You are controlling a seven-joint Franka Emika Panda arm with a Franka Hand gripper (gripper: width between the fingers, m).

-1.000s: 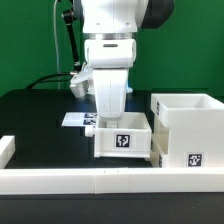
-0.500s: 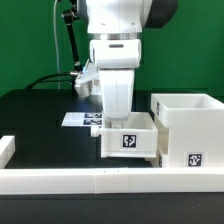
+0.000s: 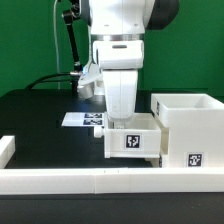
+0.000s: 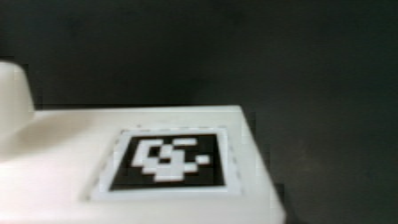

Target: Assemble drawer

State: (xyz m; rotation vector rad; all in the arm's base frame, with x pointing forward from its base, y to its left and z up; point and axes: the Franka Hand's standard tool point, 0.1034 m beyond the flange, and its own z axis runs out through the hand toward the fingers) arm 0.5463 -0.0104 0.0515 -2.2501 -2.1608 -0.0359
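A small white open-topped drawer box [image 3: 133,143] with a black marker tag on its front stands on the black table, its side touching or nearly touching the larger white open housing box [image 3: 188,128] at the exterior view's right. My gripper [image 3: 125,122] reaches down onto the small box's back wall. Its fingertips are hidden behind the box's front wall, and the box moves along with it. In the wrist view a white tagged face of the small box [image 4: 169,160] fills the lower left of the picture, and no fingers show.
A long white rail [image 3: 100,181] runs along the table's front, with a raised white end [image 3: 6,148] at the exterior view's left. The marker board [image 3: 78,119] lies left of the arm in the exterior view. A green wall stands at the back.
My gripper and the small drawer box have slid together toward the exterior view's right, closing the gap to the larger housing box.
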